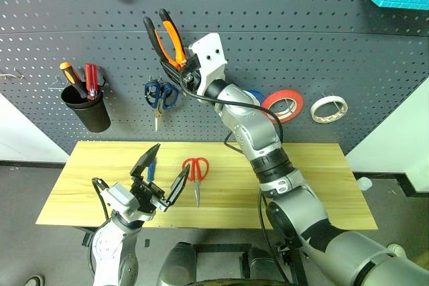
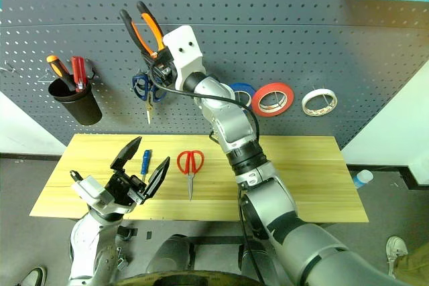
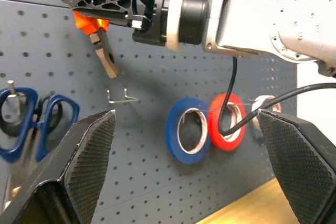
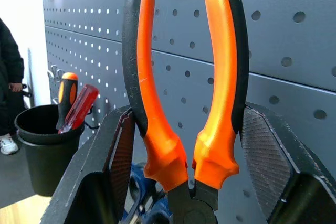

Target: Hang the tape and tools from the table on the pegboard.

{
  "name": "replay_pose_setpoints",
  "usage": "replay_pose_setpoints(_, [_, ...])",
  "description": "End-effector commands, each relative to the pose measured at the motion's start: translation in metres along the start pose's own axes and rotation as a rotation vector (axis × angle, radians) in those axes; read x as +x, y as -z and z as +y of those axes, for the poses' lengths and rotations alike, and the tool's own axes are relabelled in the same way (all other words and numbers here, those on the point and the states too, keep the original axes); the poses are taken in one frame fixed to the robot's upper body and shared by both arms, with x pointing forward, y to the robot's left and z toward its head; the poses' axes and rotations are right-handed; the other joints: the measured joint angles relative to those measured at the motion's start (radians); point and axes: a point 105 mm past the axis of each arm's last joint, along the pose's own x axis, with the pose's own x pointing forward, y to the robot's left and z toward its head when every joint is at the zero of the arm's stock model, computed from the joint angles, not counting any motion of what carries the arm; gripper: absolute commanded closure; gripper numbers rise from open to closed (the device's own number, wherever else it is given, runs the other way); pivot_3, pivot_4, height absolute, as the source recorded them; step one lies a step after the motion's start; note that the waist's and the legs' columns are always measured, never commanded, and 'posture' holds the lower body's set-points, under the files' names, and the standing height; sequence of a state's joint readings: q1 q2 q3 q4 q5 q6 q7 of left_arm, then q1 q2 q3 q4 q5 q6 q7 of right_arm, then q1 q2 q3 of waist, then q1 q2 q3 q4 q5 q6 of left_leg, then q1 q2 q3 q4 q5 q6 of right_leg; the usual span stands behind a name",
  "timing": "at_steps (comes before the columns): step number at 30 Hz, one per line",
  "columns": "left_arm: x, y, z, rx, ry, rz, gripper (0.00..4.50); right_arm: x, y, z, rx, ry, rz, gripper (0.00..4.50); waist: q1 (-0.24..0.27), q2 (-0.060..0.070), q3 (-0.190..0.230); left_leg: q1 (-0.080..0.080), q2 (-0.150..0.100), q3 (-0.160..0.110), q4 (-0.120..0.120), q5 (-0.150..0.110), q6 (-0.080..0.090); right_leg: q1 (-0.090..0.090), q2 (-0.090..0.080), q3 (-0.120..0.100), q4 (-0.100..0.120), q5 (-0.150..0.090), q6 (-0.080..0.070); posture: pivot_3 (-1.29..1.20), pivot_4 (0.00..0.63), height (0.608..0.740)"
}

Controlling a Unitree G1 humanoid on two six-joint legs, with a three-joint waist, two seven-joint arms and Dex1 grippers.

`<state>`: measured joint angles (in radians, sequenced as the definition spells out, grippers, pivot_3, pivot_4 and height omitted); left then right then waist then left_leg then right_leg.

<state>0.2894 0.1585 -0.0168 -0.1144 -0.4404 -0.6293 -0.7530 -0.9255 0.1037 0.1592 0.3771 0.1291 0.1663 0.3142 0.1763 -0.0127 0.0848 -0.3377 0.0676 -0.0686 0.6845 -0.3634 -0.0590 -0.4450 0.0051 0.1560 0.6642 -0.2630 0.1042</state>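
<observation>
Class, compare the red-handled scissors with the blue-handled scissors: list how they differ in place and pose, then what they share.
Place: the red-handled scissors lie on the table; the blue-handled scissors hang on the pegboard.
Pose: the red pair lies flat on the wood, blades toward the table's near edge; the blue pair hangs upright, blades pointing down.
Shared: both are closed, with looped handles, and neither gripper touches them.

right arm stretched up and forward | right gripper [image 1: 182,65] clamped, fingers roughly level | left gripper [image 1: 159,177] low, fingers spread wide, empty
</observation>
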Motion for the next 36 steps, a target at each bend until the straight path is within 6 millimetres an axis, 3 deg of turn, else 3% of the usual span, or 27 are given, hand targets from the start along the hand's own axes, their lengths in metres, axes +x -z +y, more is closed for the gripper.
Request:
replay_pose_setpoints(1, [0.003,-0.013,-0.004,0.041,0.009,-0.051,0.00,0.010,-0.027,-0.002,-0.023,0.016,-0.098,1.89,0.000,0.002,0.002,0.000,0.000,0.000,0.000,0.000,0.000,0.000,0.000,0.000,0.000,0.000,0.000,0.40,0.083,0.687])
replay_pose_setpoints(14, [-0.002,-0.022,-0.011,0.041,0.010,-0.034,0.00,0.017,-0.014,-0.011,-0.003,0.071,-0.080,1.89,-0.002,0.009,0.037,-0.003,0.000,0.000,-0.001,0.000,0.001,-0.003,0.000,0.000,0.000,-0.001,0.001,0.41,0.119,0.687])
replay_pose_setpoints(25, [-0.004,-0.022,-0.014,0.031,0.020,-0.021,0.00,0.017,-0.017,-0.017,-0.013,0.113,-0.099,1.89,-0.002,0.010,0.046,-0.005,0.000,0.000,-0.001,0.000,0.001,-0.006,0.000,0.000,0.000,-0.001,0.001,0.42,0.119,0.687])
replay_pose_setpoints(33, [-0.004,-0.021,-0.014,0.029,0.029,-0.017,0.00,0.008,-0.037,-0.024,-0.014,0.135,-0.172,1.89,-0.002,0.008,0.050,-0.006,0.000,-0.001,-0.001,0.000,0.001,-0.007,0.000,0.000,0.000,-0.001,0.001,0.41,0.116,0.687])
replay_pose_setpoints(36, [-0.004,-0.021,-0.014,0.026,0.033,-0.015,0.00,0.004,-0.050,-0.018,-0.009,0.118,-0.219,1.89,-0.001,0.008,0.050,-0.016,0.000,-0.001,0.000,0.000,0.000,-0.017,0.000,0.000,0.000,-0.001,0.001,0.40,0.116,0.687])
